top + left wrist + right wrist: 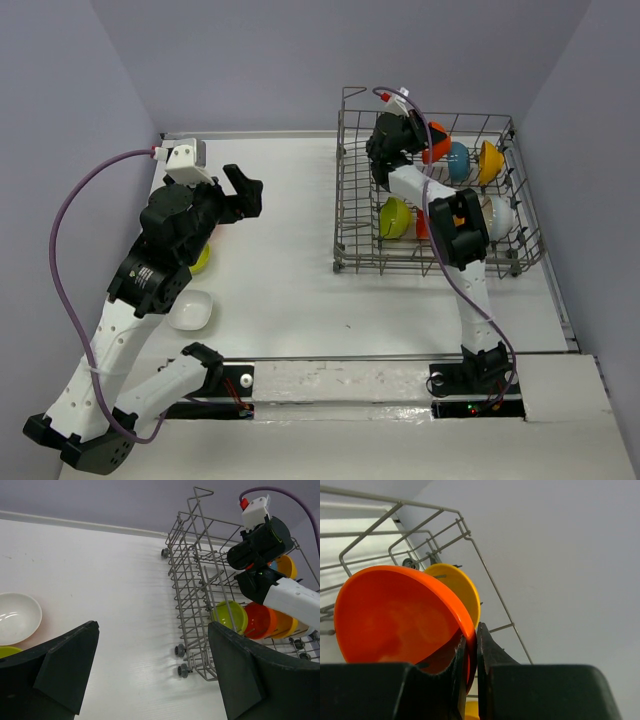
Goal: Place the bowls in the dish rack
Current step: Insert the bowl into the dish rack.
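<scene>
My right gripper (416, 143) is over the far part of the grey wire dish rack (352, 215), shut on the rim of a red-orange bowl (437, 141). In the right wrist view the fingers (487, 652) pinch that bowl's (395, 615) edge, with an orange-yellow bowl (460, 587) just behind. A blue bowl (457, 159), an orange-yellow bowl (490, 160), a lime green bowl (395, 217), a white bowl (500, 213) and a red one (422, 226) sit in the rack. My left gripper (243, 190) is open and empty above the table. A white bowl (190, 311) and a lime bowl (201, 258) lie under the left arm.
The left wrist view shows the rack (192, 605) on small wheels, the white bowl (17, 617) and a lime bowl's edge (7, 651) at the left. Purple walls close in behind and at both sides. The right arm's cable (440, 180) hangs over the rack.
</scene>
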Robot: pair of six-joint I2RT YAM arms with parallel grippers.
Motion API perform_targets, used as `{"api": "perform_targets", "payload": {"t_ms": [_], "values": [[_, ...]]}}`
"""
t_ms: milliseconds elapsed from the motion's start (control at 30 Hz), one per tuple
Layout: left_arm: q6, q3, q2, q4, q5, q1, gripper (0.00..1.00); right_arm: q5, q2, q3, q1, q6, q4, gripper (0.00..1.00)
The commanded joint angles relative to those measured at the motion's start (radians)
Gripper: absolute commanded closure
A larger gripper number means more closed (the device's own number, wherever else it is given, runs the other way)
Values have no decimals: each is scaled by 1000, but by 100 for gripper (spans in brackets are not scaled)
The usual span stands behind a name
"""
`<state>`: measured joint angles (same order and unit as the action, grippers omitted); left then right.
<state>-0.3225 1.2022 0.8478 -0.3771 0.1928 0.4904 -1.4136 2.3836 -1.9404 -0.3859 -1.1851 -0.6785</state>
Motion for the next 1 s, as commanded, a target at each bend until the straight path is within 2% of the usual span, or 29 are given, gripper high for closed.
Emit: {"api": "perform_targets", "payload": {"t_ms": [0,433,567,733,967], "values": [[8,-4,-15,53,-12,-4,1,-1,6,9,-15,7,-27,99],[8,-6,-15,53,-29,-4,1,11,8,40,-15,-94,-107,99],[7,-7,-16,53,-32,-4,1,33,-7,72,-15,-174,-199,99],[7,-12,-21,55,-35,-4,1,47,-34,78,-15,-144,-146,99],[5,-12,-21,55,-44,-3,1,48,-17,103,-24,-154,-161,98]]}}
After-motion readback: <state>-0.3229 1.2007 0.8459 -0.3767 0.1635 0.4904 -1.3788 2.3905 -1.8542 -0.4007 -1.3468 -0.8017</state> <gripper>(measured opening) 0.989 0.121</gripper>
